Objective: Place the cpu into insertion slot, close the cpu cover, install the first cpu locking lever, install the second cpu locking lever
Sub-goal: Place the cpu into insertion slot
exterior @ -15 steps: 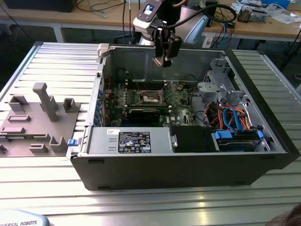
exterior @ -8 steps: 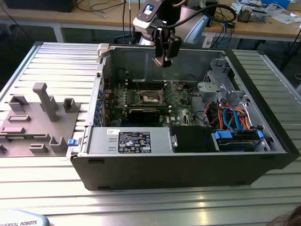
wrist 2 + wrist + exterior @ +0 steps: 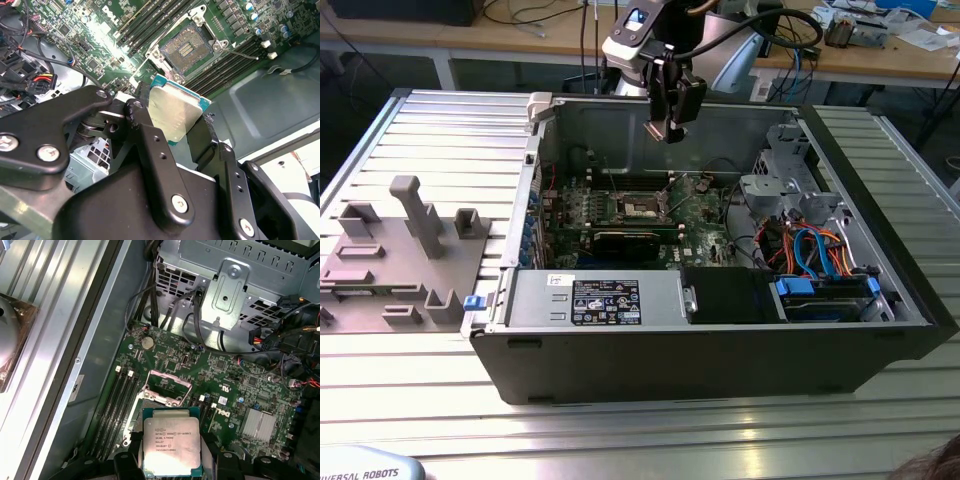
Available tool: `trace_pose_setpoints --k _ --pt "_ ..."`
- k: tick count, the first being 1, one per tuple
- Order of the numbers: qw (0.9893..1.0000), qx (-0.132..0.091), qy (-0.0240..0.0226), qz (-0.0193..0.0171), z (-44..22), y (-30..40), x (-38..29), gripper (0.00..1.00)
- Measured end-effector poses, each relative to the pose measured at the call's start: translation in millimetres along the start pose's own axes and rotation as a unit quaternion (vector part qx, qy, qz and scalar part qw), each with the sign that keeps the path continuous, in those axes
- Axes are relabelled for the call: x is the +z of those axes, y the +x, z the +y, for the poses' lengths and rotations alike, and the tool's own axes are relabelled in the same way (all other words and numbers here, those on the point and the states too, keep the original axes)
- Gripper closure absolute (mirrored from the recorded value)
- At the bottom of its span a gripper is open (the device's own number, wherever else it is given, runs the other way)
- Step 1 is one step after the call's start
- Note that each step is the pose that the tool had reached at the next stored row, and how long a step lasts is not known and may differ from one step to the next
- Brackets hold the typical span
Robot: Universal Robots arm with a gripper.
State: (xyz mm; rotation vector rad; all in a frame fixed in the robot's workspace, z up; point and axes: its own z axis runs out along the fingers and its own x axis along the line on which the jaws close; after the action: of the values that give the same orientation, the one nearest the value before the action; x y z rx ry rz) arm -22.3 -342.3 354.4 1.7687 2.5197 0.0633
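Off to the exterior view's left, a grey fixture tray (image 3: 390,260) sits on the slatted aluminium table (image 3: 620,440), well apart from the work. Next comes the open computer case (image 3: 720,350). High over its green motherboard (image 3: 585,212) hangs the gripper (image 3: 668,130), pinching the cpu (image 3: 176,112) by two opposite edges between its black fingers (image 3: 150,135). The chip is in the air, clear of the board, its metal lid turned toward the first wrist view. Beneath it the insertion slot (image 3: 186,47) lies bare, contacts exposed, nothing seated in it. Further to the exterior view's right stand the drive cage (image 3: 775,180) and a tangle of blue cables (image 3: 815,250).

From where I stand, the worry is that thin edge grip. If the chip slips or twists in the pinch, it could reach the socket skewed. A corner landing first, or the chip turned the wrong way round, would likely bend those fine contacts.
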Motion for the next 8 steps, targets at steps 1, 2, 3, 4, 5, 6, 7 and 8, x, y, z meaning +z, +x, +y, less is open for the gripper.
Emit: trace_pose_setpoints --k 1,2,3,4,5,6,7,8 --pt "1.0 0.0 0.0 0.0 0.0 0.0 0.0 0.46" --pt "1.0 0.001 0.0 -0.0001 0.0 0.0 0.0 0.46" --pt "1.0 0.001 0.0 -0.0001 0.0 0.0 0.0 0.46" --pt "1.0 0.002 0.0 -0.0001 0.0 0.0 0.0 0.46" --pt "1.0 0.002 0.0 -0.0001 0.0 0.0 0.0 0.46" --pt "1.0 0.002 0.0 -0.0001 0.0 0.0 0.0 0.46" --pt "1.0 0.002 0.0001 -0.0002 0.0 0.0 0.0 0.46" --pt "1.0 0.003 0.0 -0.0002 0.0 0.0 0.0 0.46"
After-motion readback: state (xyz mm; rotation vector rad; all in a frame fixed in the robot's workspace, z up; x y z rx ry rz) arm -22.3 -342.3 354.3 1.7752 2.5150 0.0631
